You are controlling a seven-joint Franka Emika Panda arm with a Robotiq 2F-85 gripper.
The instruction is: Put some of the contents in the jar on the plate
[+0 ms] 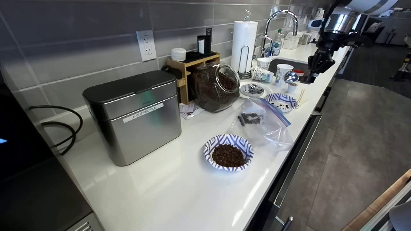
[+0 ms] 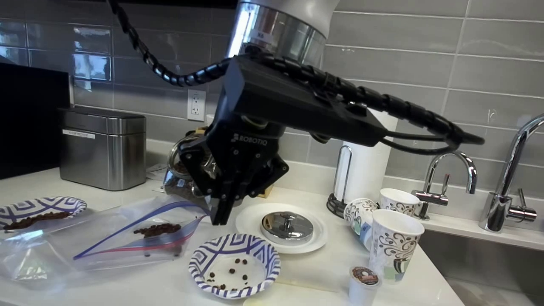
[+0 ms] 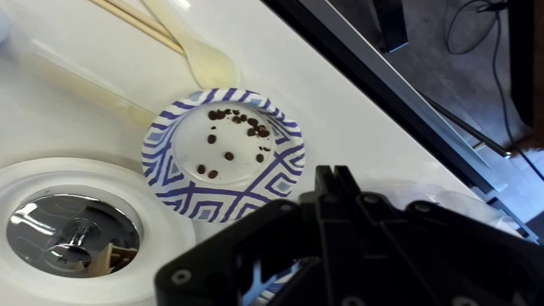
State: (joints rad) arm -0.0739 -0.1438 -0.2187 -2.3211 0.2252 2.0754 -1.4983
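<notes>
Hanging above the tabletop (image 1: 144, 199), fingers (image 3: 325, 180) pressed together

In the wrist view, the fingers meet along a thin seam, their tips raised and apart from the blue-and-white bowl (image 3: 240, 170) that carries a few scattered coffee beans (image 3: 229, 156). A pale spoon (image 3: 212, 63) and thin wooden sticks (image 3: 140, 28) lie near that bowl's rim.

The glass jar (image 1: 205, 93) sits on the far side in an exterior view, between the steel bin (image 1: 147, 128) on the left and the paper-towel roll (image 1: 244, 45) on the right, just beside the wooden box (image 1: 183, 73). Its round mouth slants to the right, and the dark brown contents (image 1: 227, 82) show inside. A matching bowl (image 1: 208, 154) on the near side holds a heap of beans (image 1: 228, 155), and a clear zip bag (image 1: 273, 128) with more beans (image 1: 252, 118) lies between the two bowls.

In an exterior view, a white plate (image 2: 321, 229) bearing a chrome lid (image 2: 287, 229) rests behind the sparse bowl. Farther right come two upright paper cups (image 2: 395, 242), a third on its side (image 2: 359, 212) and, nearest, a coffee pod (image 2: 364, 285).
</notes>
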